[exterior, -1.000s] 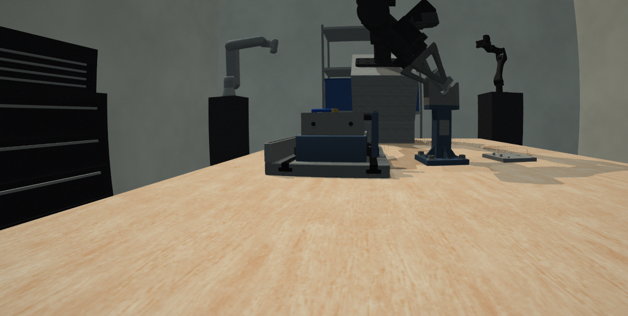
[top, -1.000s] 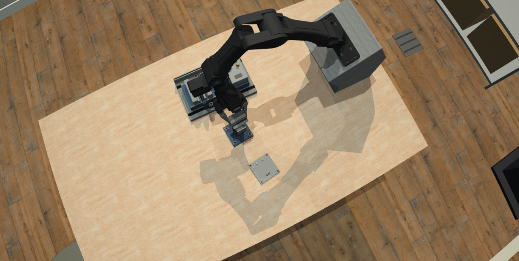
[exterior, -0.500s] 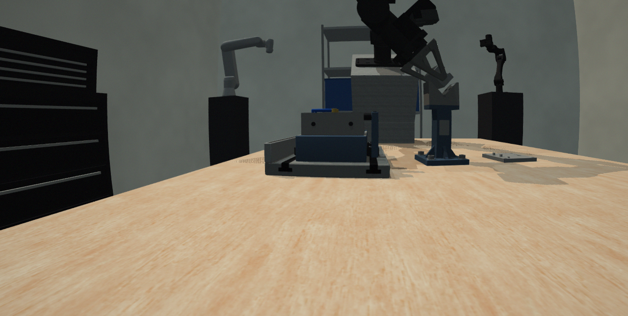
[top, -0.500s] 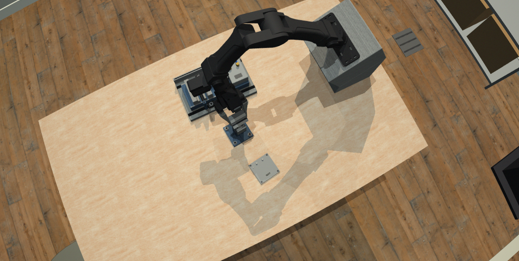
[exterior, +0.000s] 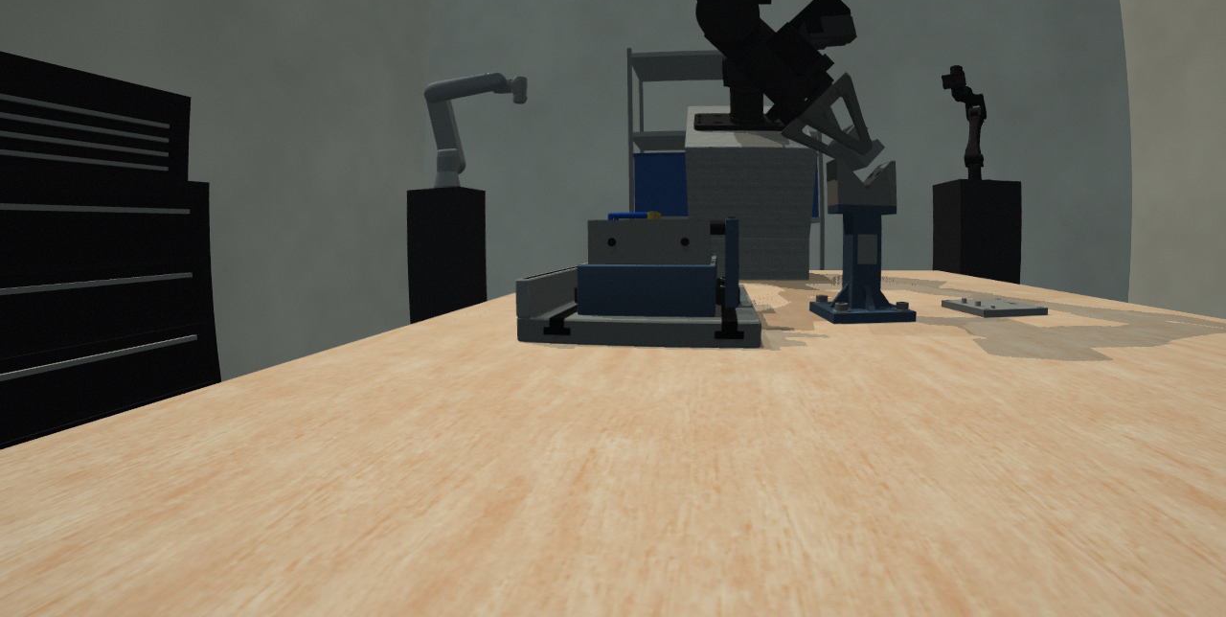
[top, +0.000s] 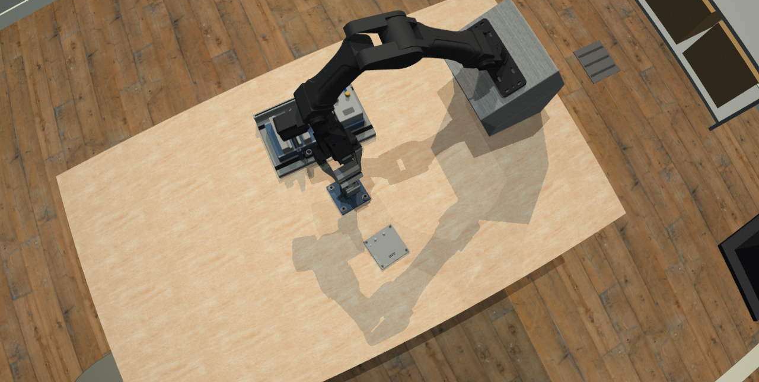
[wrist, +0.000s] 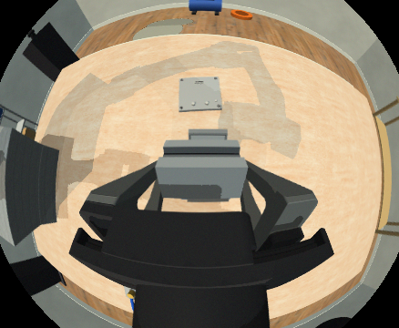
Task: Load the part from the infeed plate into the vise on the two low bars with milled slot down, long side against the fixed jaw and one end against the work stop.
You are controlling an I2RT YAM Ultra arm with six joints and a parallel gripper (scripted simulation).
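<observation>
My gripper (top: 347, 177) (exterior: 864, 155) (wrist: 201, 184) is shut on the part (wrist: 201, 173), a grey block that spans the fingers crosswise in the wrist view. It is tilted down over the V-block (top: 363, 199) (exterior: 861, 248) (wrist: 207, 134), a grey V head on a blue post and base plate. The part sits right at the V head; I cannot tell whether they touch. The infeed plate (top: 385, 247) (exterior: 994, 304) (wrist: 201, 94) lies bare beyond the V-block. The vise (top: 263, 120) (exterior: 643, 287) stands behind the gripper, partly hidden by the arm in the top view.
The arm's grey pedestal (top: 525, 56) (exterior: 745, 210) stands at the table's far corner. The vise's grey cylinder housing (top: 347, 107) sits at its rear. A black cabinet (exterior: 94, 253) stands off the table to the left.
</observation>
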